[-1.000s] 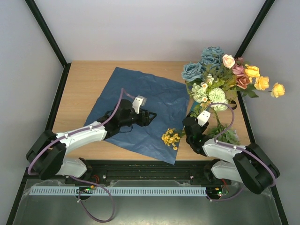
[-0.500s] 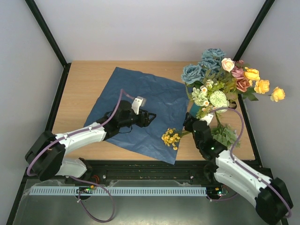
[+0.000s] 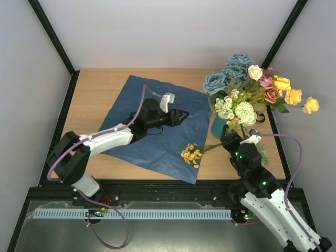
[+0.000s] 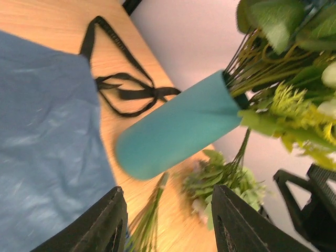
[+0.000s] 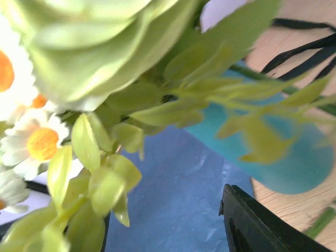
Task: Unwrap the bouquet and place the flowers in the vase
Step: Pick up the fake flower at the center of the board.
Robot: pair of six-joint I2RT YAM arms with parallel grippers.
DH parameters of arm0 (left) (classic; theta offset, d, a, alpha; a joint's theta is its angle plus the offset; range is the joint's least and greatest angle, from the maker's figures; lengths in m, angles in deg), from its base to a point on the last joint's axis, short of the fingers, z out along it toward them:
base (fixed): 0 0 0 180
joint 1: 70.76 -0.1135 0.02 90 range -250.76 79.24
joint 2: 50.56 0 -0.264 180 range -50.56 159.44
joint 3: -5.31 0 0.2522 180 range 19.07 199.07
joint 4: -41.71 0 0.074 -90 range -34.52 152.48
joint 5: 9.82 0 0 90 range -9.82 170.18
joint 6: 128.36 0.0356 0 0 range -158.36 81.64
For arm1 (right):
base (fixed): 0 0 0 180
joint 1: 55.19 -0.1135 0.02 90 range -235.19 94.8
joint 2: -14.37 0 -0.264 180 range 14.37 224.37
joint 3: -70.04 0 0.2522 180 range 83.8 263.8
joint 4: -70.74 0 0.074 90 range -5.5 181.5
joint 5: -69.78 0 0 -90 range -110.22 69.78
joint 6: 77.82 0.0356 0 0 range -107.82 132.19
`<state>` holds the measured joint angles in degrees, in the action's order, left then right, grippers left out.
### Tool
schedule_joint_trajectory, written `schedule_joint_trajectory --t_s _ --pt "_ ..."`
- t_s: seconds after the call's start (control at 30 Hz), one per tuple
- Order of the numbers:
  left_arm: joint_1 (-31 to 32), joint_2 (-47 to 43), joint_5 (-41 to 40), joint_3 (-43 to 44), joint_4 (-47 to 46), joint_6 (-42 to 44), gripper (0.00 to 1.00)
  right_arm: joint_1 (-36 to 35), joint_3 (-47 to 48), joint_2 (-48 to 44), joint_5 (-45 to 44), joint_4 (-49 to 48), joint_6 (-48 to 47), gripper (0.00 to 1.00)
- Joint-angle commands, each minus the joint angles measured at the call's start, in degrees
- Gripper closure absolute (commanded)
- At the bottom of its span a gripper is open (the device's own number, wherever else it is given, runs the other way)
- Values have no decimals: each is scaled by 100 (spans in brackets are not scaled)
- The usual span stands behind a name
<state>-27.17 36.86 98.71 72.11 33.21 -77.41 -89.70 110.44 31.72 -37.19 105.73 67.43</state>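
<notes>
- Top external view: left arm stretches forward and to the right, high over the blue paper (image 3: pixel 157 152). The left gripper (image 3: pixel 182 116) points toward the vase (image 3: pixel 217 126) and stops short of it.
- Left wrist view: both fingers (image 4: pixel 105 223) stand apart, with nothing between them. Only the table (image 3: pixel 94 89) and a loose stem show in the gap.
- Right arm reaches up from the near right corner with its wrist bent. The right gripper (image 3: pixel 228 136) sits near the height of the vase's mouth, under the leaves.
- Right wrist view: one finger is plain at lower right, and a dark sliver of the other shows behind blurred leaves. Blue paper shows in the gap, so the fingers are apart and nothing is clamped.
- Vase stands upright on bare wood just off the paper's right edge, long axis vertical and mouth up.
- Flowers (image 3: pixel 244 97) are in the vase. Stems are packed in the mouth, and the blooms fan up and out toward the far right corner.
- One yellow sprig (image 3: pixel 191 154) is outside the vase and lies flat. Its head is on the paper's near right edge, and its stem runs right toward the right gripper.
- Black ribbon (image 4: pixel 128 93) lies loose on the wood past the vase.
</notes>
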Motion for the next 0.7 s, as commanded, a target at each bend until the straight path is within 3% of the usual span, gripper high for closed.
schedule_joint_trajectory --t_s 0.0,0.2,0.3,0.57,0.67 --pt "166 678 396 742 -380 -478 55 22 127 -263 -990 688 388 41" --pt "267 1493 809 1170 -1148 -217 53 22 649 -53 -2124 1042 -62 43" --pt "264 1863 813 1420 -1040 68 52 22 549 123 -2356 998 -127 43" --pt "214 1948 666 1318 -704 576 52 25 -171 -159 -2536 101 -1293 43" --pt "157 1803 687 1216 -560 620 51 22 -365 -531 -2009 -418 -2219 51"
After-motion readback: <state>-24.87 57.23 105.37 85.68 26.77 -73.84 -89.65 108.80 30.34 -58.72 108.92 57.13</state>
